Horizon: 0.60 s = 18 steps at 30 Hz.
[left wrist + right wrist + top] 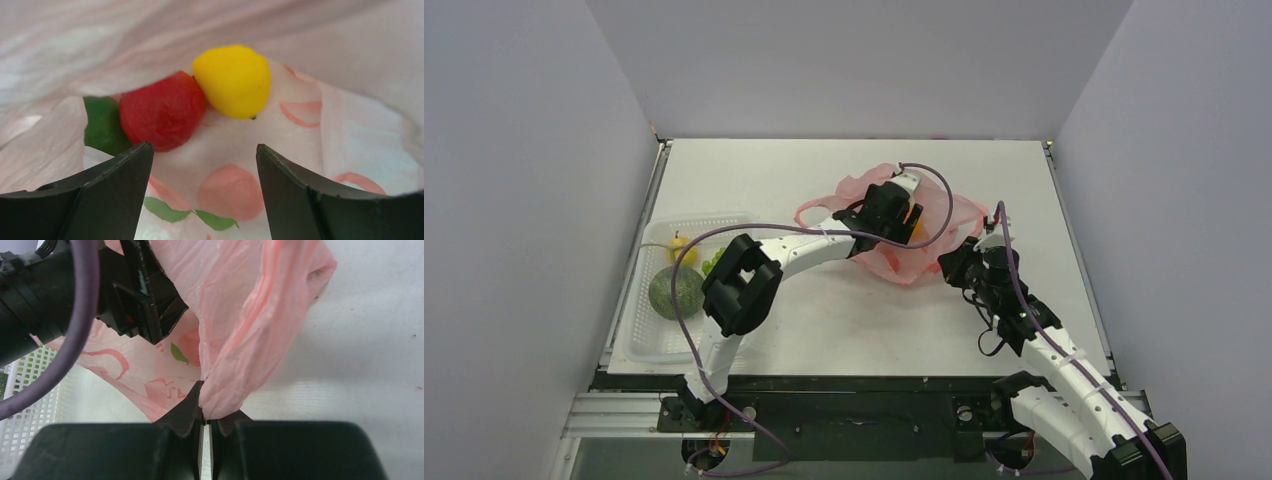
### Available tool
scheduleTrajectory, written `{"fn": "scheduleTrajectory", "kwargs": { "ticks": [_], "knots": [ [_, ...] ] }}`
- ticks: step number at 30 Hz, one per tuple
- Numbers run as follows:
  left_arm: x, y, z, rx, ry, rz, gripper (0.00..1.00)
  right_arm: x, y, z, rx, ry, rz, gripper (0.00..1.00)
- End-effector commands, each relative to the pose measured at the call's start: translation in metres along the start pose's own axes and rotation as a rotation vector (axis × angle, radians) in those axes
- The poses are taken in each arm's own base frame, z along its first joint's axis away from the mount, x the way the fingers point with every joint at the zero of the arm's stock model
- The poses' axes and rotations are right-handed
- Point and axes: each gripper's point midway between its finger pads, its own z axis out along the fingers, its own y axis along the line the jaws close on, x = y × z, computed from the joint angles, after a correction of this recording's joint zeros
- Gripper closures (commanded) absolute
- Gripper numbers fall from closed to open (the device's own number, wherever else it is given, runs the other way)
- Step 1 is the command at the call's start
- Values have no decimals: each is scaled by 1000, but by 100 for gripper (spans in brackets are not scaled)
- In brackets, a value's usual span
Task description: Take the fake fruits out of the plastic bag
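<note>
1. Mid-table, right of the perforated tray [649,340]: plastic bag [902,265], pink, crumpled, lying on its side.
2. Deep inside the bag, left wrist view: red fruit [160,112] touching yellow fruit [232,80], with green fruit [102,125] half hidden behind the red.
3. Already in the tray: green round fruit [674,292], small yellow fruit [682,247], grapes [711,263].
4. Handling, judged: film thin, soft, crinkly, near weightless, likely to slide and collapse unless pinned. Best held by a bunched fold at the rim.
5. Fruits, judged: light, hard, glossy, rounded, likely to squirt out of a skewed pinch. Best taken square across the widest middle.
6. Pose, left gripper [205,155]: arm stretched forward and right, wrist pushed into the bag mouth. Jaws apart, nothing between them, red fruit just ahead of the left finger.
7. Pose, right gripper [206,415]: raised at the bag's near right edge, jaws together, clamped on a gathered fold of pink film.
</note>
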Motion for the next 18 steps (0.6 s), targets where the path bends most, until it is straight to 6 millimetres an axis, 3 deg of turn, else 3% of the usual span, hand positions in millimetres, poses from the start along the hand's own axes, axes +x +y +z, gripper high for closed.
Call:
{"fn": "scheduleTrajectory", "kwargs": {
  "ticks": [1,4,5,13,18],
  "knots": [
    [-14,14,9,-94,-16,54,26,-20,11,2,-37,-71,-18,100],
    [-15,20,16,-132,1,62,25,-19,9,1,-35,-71,-20,100],
    [-6,25,22,-153,27,69,25,-18,10,1,-36,-69,-21,100],
    [6,38,46,-200,70,86,23,-20,12,1,-45,-70,-25,100],
    [2,42,51,-223,63,100,24,-21,12,0,-45,-72,-27,100]
  ]
}}
